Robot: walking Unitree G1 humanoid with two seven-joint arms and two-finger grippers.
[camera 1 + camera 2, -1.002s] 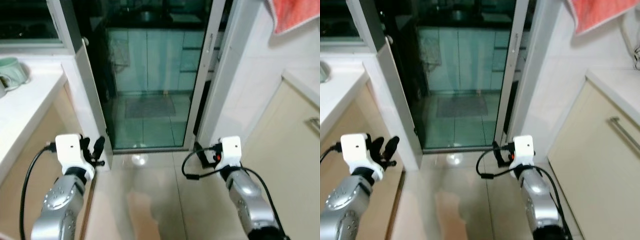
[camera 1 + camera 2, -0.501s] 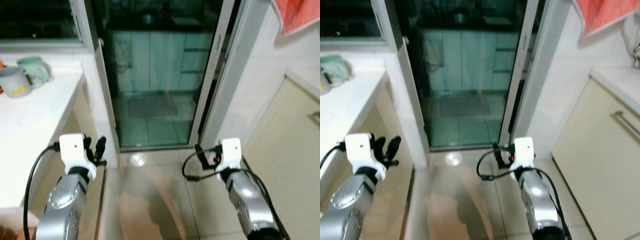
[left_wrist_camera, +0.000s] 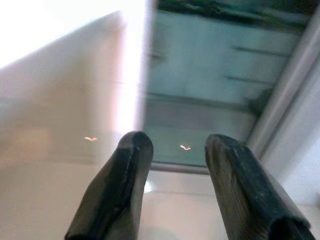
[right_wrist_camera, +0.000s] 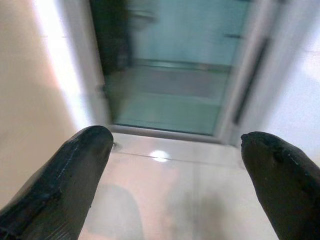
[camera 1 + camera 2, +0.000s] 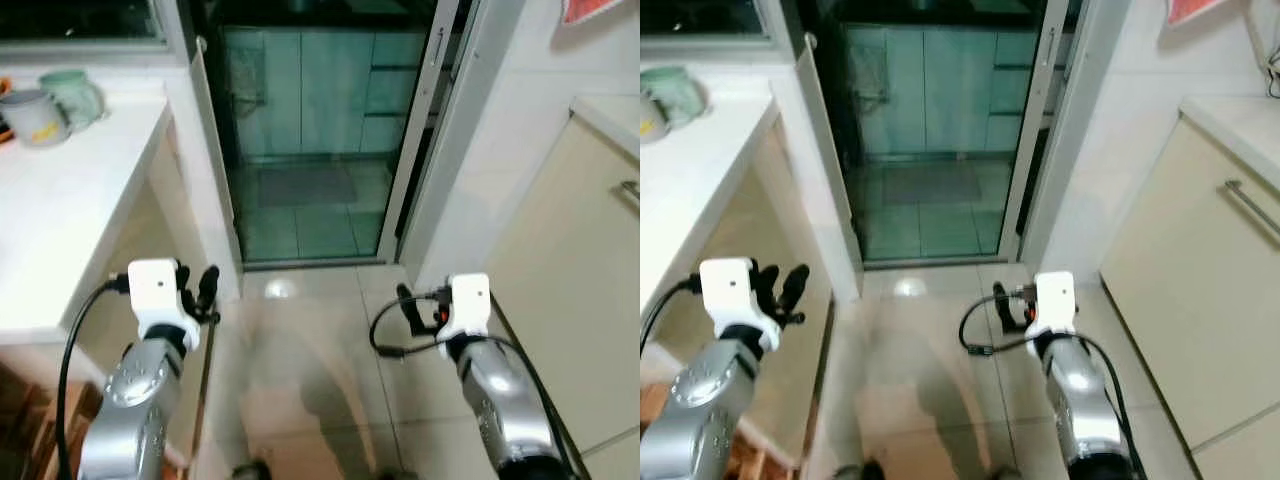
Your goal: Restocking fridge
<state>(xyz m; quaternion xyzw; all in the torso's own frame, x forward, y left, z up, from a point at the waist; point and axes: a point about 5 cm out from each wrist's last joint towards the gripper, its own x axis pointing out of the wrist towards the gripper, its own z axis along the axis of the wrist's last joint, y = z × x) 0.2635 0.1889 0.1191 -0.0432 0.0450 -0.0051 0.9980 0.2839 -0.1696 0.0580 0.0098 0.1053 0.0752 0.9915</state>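
Holding two black-fingered grippers out empty over glossy beige floor tiles (image 5: 330,400).
Left gripper (image 3: 175,165) spread narrowly, right gripper (image 4: 180,165) spread wide; ahead, one aluminium-framed sliding glass door (image 5: 310,130); two ceramic mugs (image 5: 50,105) on smooth white countertop (image 5: 70,210) leftward; one cream cabinet (image 5: 1200,270) with metal bar handle rightward; no fridge visible.

Red cloth (image 5: 598,8) edge-cropped
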